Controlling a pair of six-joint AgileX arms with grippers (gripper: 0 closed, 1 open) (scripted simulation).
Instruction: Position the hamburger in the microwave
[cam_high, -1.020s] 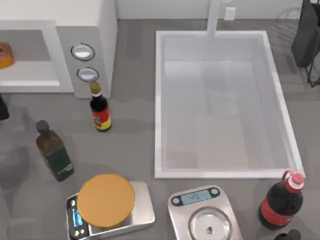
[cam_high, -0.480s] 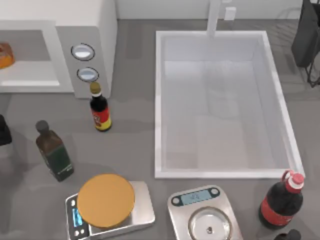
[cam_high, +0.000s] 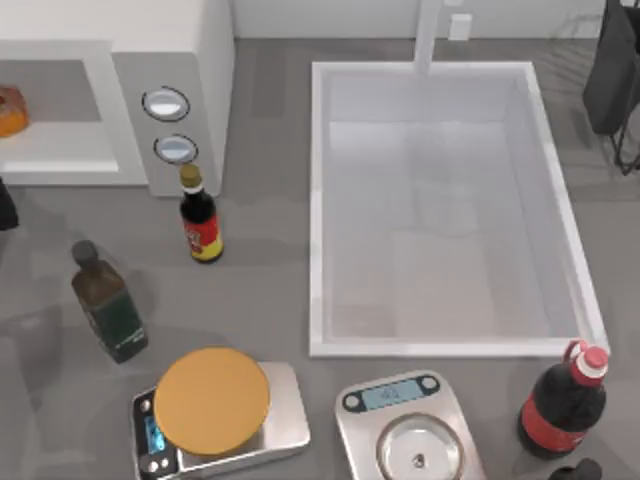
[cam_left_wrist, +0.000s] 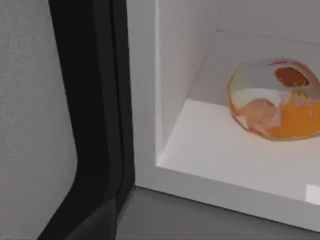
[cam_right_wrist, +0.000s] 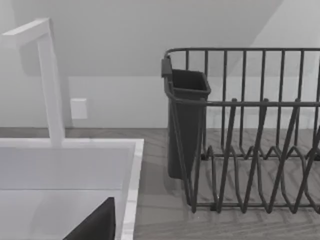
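Note:
The hamburger (cam_high: 8, 110) lies inside the microwave (cam_high: 190, 60), on the light cavity floor at the top view's far left edge. In the left wrist view the hamburger (cam_left_wrist: 277, 100) sits free on the cavity floor, with nothing touching it. The microwave's dark door (cam_left_wrist: 95, 115) stands open beside the cavity. A dark part of my left gripper (cam_high: 5, 205) shows at the table's left edge, just in front of the microwave opening. A dark part of my right gripper (cam_right_wrist: 95, 225) shows over the sink's corner.
A white sink (cam_high: 320, 200) with a faucet (cam_right_wrist: 50, 80) takes up the middle. A dark dish rack (cam_right_wrist: 240, 130) stands at the back right. Bottles (cam_high: 200, 220), (cam_high: 108, 300), (cam_high: 562, 400) and two scales (cam_high: 285, 420), (cam_high: 410, 400) stand along the front.
The dark part of my left gripper at the left edge slid toward the table's front, then back up toward the microwave opening. The hamburger has not moved.

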